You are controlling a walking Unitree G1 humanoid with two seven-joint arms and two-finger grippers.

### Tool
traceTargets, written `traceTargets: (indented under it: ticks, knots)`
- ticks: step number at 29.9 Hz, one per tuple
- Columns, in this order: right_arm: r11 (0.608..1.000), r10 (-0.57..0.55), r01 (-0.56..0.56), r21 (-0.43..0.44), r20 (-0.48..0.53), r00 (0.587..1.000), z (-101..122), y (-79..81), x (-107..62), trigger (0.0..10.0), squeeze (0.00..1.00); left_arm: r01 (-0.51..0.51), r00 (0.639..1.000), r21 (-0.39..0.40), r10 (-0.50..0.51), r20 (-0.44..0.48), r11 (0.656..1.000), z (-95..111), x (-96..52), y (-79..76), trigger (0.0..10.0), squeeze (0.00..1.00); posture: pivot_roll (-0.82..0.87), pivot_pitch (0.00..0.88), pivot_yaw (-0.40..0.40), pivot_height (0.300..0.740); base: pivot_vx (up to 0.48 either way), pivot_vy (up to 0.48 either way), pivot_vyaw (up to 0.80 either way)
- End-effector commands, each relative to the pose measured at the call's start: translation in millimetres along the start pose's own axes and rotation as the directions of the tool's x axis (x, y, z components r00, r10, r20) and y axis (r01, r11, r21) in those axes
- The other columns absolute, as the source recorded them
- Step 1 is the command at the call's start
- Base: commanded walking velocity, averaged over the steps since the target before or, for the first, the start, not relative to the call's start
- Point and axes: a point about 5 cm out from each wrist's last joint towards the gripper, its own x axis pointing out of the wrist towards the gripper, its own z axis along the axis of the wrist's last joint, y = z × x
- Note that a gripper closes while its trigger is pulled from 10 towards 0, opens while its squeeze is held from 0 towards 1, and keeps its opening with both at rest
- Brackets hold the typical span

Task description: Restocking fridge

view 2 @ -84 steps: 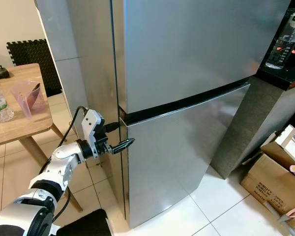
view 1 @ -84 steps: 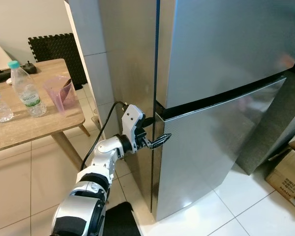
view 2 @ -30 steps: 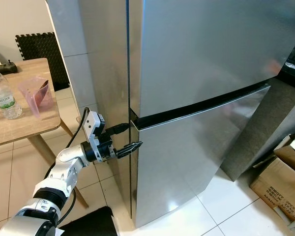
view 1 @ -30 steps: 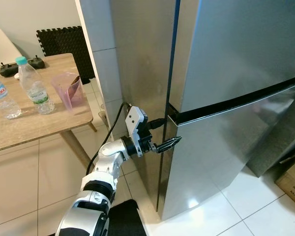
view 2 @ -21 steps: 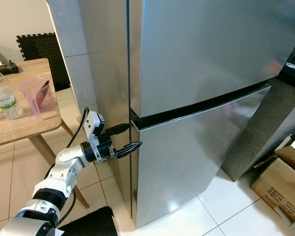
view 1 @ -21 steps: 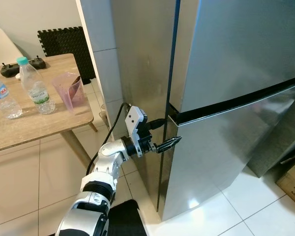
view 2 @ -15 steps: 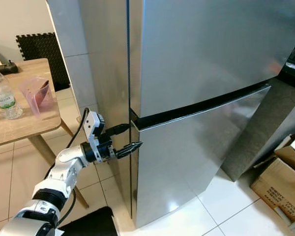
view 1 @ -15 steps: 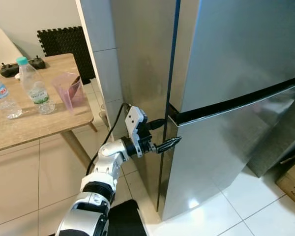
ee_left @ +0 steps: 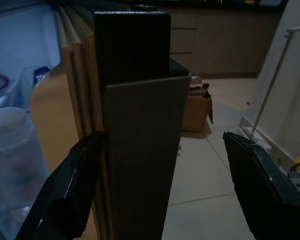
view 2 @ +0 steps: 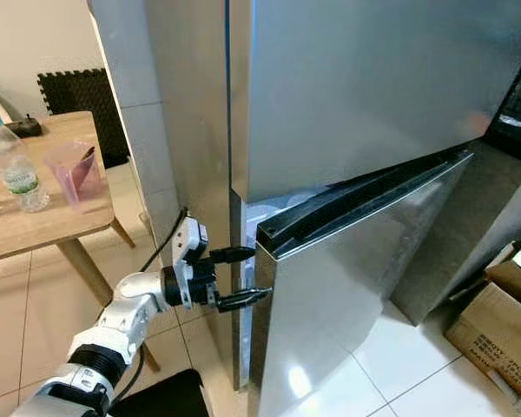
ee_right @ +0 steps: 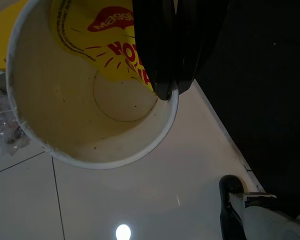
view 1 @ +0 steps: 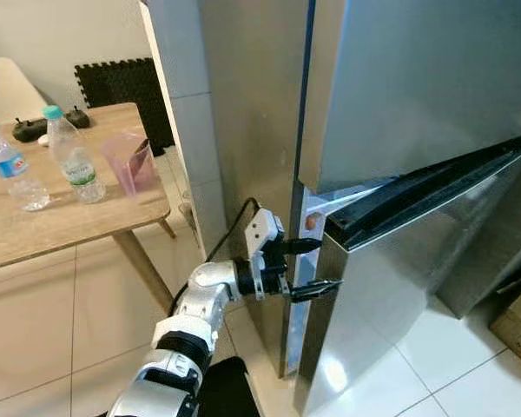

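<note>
The steel fridge (view 1: 399,95) stands before me with its lower door (view 1: 399,261) pulled ajar, and a lit gap shows shelves and a small red item (view 1: 311,221). My left gripper (view 1: 326,264) is open and straddles the door's free edge (ee_left: 140,150). One finger (ee_left: 65,195) rests against the edge's inner side and the other finger (ee_left: 260,190) stands well clear outside. A clear lidded jar (ee_left: 10,150) sits inside the fridge. My right gripper (ee_right: 165,92) is shut on the rim of an empty yellow Maggi cup (ee_right: 85,95), hanging low over the tiled floor.
A wooden table (view 1: 61,226) at my left carries two water bottles (view 1: 71,156), a pink measuring jug (view 1: 130,163) and a black controller (view 1: 30,129). A dark cabinet (view 2: 478,226) flanks the fridge on the right, with cardboard boxes (view 2: 495,334) on the floor beside it.
The lower fridge door has swung out from shut to ajar. My left gripper moved level outward with the door's edge; the view shifted slightly.
</note>
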Motion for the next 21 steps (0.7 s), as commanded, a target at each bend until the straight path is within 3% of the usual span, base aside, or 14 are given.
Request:
traceTargets:
  ticks: [1,6,12,14,15,18,21]
  knots:
    - [1.0,-0.004,0.004,0.012,0.002,1.0,-0.7,1.4,0.0,10.0,0.0,0.036,0.999,0.006,-0.036,-0.002,0.999,0.6,9.8,-5.3,10.0,0.0,-0.1,0.0,-0.009,0.74,0.0,0.0,0.0]
    - [1.0,-0.004,0.004,0.012,0.001,1.0,-0.6,1.3,0.0,10.0,0.0,0.051,0.999,-0.012,-0.052,-0.017,0.999,-3.7,10.0,-8.5,10.0,0.0,-0.1,0.0,-0.009,0.74,0.0,0.0,0.0]
    - [1.0,-0.003,0.003,0.013,0.001,1.0,-0.4,1.5,0.1,10.0,0.0,0.055,0.99,-0.085,-0.065,-0.123,0.995,-29.4,-5.4,-15.1,10.0,0.0,-0.1,0.0,-0.01,0.74,0.0,0.0,0.0]
    - [1.0,-0.004,0.004,0.012,0.0,1.0,-0.4,1.5,0.1,10.0,0.0,0.012,0.972,-0.136,-0.044,-0.232,0.991,-52.8,-21.7,-20.7,10.0,0.0,-0.1,0.0,-0.01,0.74,0.0,0.0,0.0]
    - [1.0,-0.004,0.004,0.012,0.0,1.0,-0.4,1.5,0.1,10.0,0.0,0.012,0.972,-0.136,-0.044,-0.232,0.991,-52.8,-21.7,-20.7,10.0,0.0,-0.1,0.0,-0.01,0.74,0.0,0.0,0.0]
    - [1.0,-0.003,0.003,0.012,-0.001,1.0,-0.4,1.5,0.1,10.0,0.0,-0.089,0.942,-0.201,0.017,-0.334,0.976,-78.7,-43.7,-28.5,10.0,0.0,-0.1,0.0,-0.01,0.74,0.0,0.0,0.0]
    - [1.0,-0.003,0.003,0.012,-0.001,1.0,-0.4,1.5,0.1,10.0,0.0,-0.089,0.942,-0.201,0.017,-0.334,0.976,-78.7,-43.7,-28.5,10.0,0.0,-0.1,0.0,-0.01,0.74,0.0,0.0,0.0]
